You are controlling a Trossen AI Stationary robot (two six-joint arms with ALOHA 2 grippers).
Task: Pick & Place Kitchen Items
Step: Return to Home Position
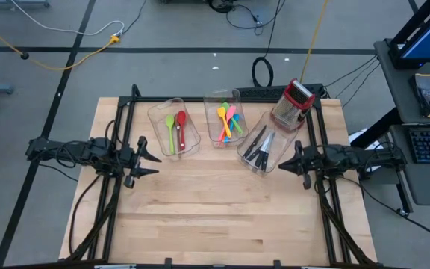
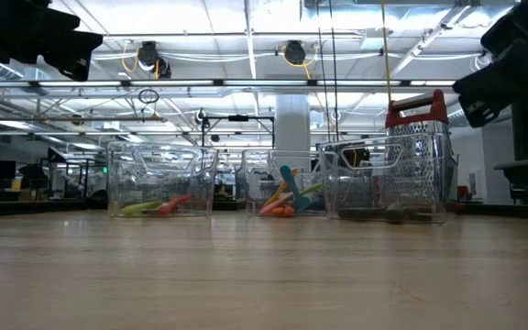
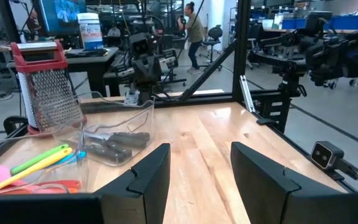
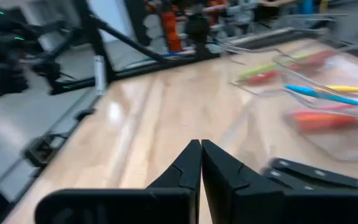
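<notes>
The kitchen items lie in three clear bins at the table's far side. A green and a red spoon (image 1: 175, 131) lie in the left bin. Several coloured spoons and spatulas (image 1: 228, 121) lie in the middle bin. Black-handled knives (image 1: 260, 146) lie in the right bin. My left gripper (image 1: 155, 159) hovers level at the left edge, open with nothing between its fingers (image 3: 199, 149). My right gripper (image 1: 282, 165) hovers at the right edge beside the knife bin, shut and holding nothing (image 4: 201, 146).
A red-topped metal box grater (image 1: 293, 104) stands at the far right, behind the knife bin. Black frame rails (image 1: 118, 187) run along both sides of the table. Bare wood (image 1: 215, 202) fills the middle and near part of the table.
</notes>
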